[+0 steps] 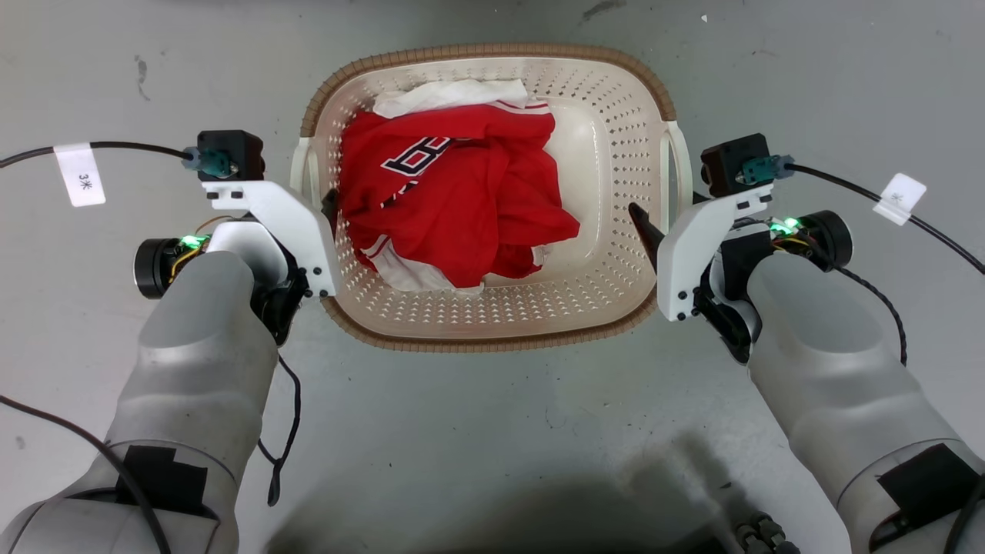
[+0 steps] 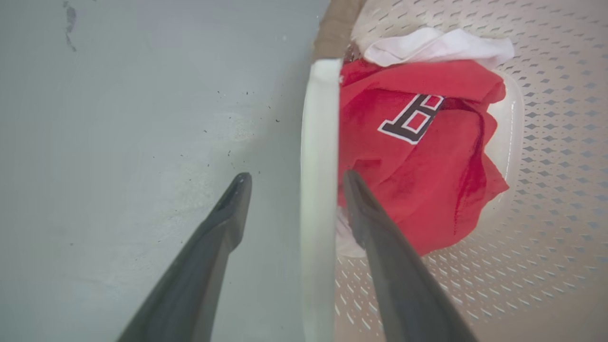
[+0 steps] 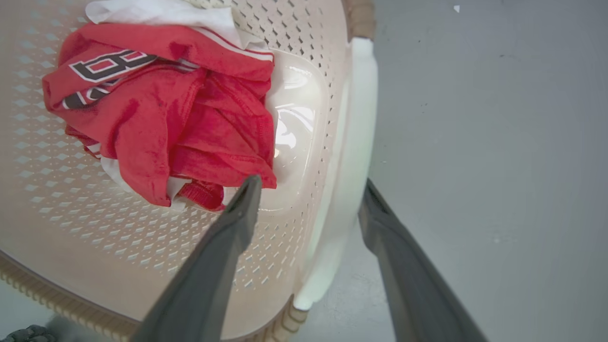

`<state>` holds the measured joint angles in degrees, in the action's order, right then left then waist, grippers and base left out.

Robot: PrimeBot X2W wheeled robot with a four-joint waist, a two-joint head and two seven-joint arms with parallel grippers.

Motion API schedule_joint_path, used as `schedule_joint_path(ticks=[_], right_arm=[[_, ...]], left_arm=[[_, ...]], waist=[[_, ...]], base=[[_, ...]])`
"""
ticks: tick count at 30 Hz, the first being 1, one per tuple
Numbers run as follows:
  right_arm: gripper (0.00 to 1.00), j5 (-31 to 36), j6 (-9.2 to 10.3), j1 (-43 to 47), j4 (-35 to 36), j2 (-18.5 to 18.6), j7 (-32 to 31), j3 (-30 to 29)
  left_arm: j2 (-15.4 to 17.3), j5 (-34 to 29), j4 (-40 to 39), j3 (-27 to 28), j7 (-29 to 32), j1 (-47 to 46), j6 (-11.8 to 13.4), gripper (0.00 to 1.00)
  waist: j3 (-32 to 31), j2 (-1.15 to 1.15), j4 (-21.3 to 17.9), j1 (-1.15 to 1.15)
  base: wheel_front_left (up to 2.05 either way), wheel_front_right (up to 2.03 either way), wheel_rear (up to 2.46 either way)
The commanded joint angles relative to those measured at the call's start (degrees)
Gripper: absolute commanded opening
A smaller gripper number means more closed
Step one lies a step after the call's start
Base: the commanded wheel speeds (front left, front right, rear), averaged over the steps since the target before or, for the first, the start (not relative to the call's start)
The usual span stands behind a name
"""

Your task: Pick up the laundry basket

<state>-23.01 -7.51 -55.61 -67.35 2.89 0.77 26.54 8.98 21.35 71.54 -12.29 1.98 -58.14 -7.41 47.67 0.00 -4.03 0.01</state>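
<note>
Both pointing mostly down, left gripper [image 2: 295, 175] fingers [image 2: 223, 223] parted, right gripper [image 3: 311, 180] fingers [image 3: 228, 232] parted

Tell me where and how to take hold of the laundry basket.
Grip the laundry basket by its two white side handles: the left end effector on the left handle, the right end effector on the right handle, from above. Each handle is a slim, exposed bar, so one finger goes inside, one outside.
</note>
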Motion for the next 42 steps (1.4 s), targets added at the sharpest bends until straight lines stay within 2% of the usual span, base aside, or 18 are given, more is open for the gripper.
schedule_joint_path(ticks=[1, 4, 5, 6, 7, 8, 26, 42], right_arm=[[1.0, -1.8, 0.04, -1.3, -0.1, 0.0, -1.2, 1.6], [1.0, -4.5, 0.03, -1.5, 0.1, 0.0, -3.2, 3.5], [0.94, -5.3, 0.03, -1.6, 0.1, 0.0, -4.0, 4.1], [0.49, -6.1, 0.03, -1.8, 0.1, 0.0, -4.6, 4.6], [0.13, -7.0, 0.03, -1.8, 0.3, 0.0, -5.2, 5.2], [0.0, -7.8, 0.03, -1.9, 0.5, 0.0, -5.6, 5.7], [0.0, -17.6, -0.14, -2.3, 2.3, 1.0, -7.1, 14.4], [0.0, -27.1, -0.32, 1.8, 2.5, 2.8, -15.5, 20.0]], left_arm=[[0.3, 0.7, 0.3, -0.7, 1.4, -0.8, -0.1, 1.0], [0.4, 2.0, 0.5, -1.4, 3.1, -1.0, -0.1, 1.0], [0.4, 2.4, 0.5, -1.6, 3.4, -1.0, -0.1, 1.0], [0.3, 2.9, 0.5, -1.8, 3.9, -1.0, -0.1, 0.66], [0.1, 3.2, 0.4, -2.2, 4.2, -0.9, -0.1, 0.22], [0.2, 3.5, 0.2, -2.5, 4.3, -0.9, -0.1, 0.0], [-0.5, 9.0, -0.7, -7.4, 7.0, -0.4, -0.1, 0.0], [-3.8, 13.5, 0.8, -11.1, 13.9, 2.8, -0.4, 0.0]], waist=[[0.4, 0.0, -0.1, -0.01], [0.7, 0.0, -0.2, -0.01], [0.8, 0.0, -0.2, -0.01], [0.9, 0.0, -0.2, -0.01], [0.9, 0.0, -0.2, -0.01], [1.0, 0.0, -0.1, -0.01], [-0.7, 0.0, 0.1, -0.01], [-13.9, 0.0, 1.4, -0.01]], base=[[0.0, 0.0, 0.0], [0.0, 0.0, 0.0], [0.0, 0.0, 0.0], [0.0, 0.0, 0.0], [0.0, 0.0, 0.0], [0.0, 0.0, 0.0], [0.0, 0.0, 0.0], [0.0, 0.0, 0.0]])
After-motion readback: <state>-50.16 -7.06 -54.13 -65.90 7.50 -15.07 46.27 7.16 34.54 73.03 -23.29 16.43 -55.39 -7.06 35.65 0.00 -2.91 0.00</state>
